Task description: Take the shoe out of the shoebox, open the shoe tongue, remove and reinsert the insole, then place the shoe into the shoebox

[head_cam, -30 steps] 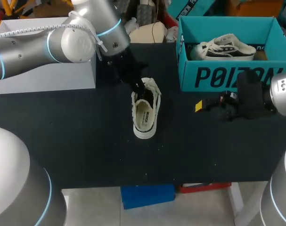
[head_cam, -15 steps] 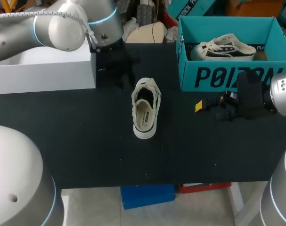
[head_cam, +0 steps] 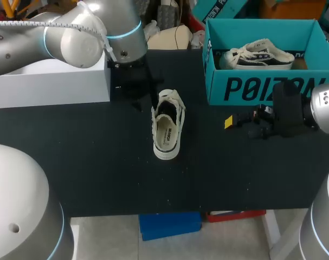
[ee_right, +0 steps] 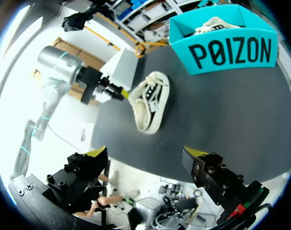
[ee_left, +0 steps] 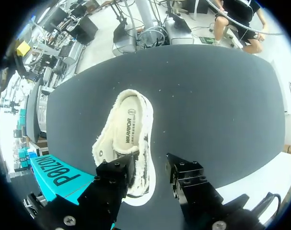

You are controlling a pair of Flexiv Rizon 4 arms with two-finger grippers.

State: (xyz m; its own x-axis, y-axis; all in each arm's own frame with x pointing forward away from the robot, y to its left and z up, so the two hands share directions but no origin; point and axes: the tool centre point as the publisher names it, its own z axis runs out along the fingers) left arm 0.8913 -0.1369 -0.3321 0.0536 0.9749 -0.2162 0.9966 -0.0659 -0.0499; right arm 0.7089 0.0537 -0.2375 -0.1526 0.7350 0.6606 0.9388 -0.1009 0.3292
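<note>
Shoe [head_cam: 167, 127] is lying out on the black table [head_cam: 99, 173], roughly mid-table, outside the teal shoebox [head_cam: 262, 89]. In the head view its long axis is running 12 to 6 o'clock. Its opening is facing up, and the insole [head_cam: 164, 135] is being shown inside, toward the 6 o'clock end. The loose, laced end is pointing to 12 o'clock.

The shoebox is sitting at 1–2 o'clock from the shoe, apart from it, with its open top up. A second shoe [head_cam: 256, 54] is being held inside it. A white box [head_cam: 50, 86] is sitting at 10 o'clock from the shoe, partly under the left arm [head_cam: 72, 40].

Left gripper [ee_left: 149, 165] is being held released: jaws are standing apart and nothing is being clamped. In the left wrist view the shoe's near end is lying under and between the jaws, and one jaw is overlapping the shoe's edge. Whether it is touching cannot be told. In the head view this gripper is being seen at 11 o'clock from the shoe, just beside its 12 o'clock end.

Right gripper [ee_right: 146, 153] is also being held released, with jaws wide apart and only bare table between them. In the head view it is being parked at 3 o'clock from the shoe, well apart from it, just in front of the shoebox's front wall. The right arm [head_cam: 324, 111] is coming in from 3 o'clock.
</note>
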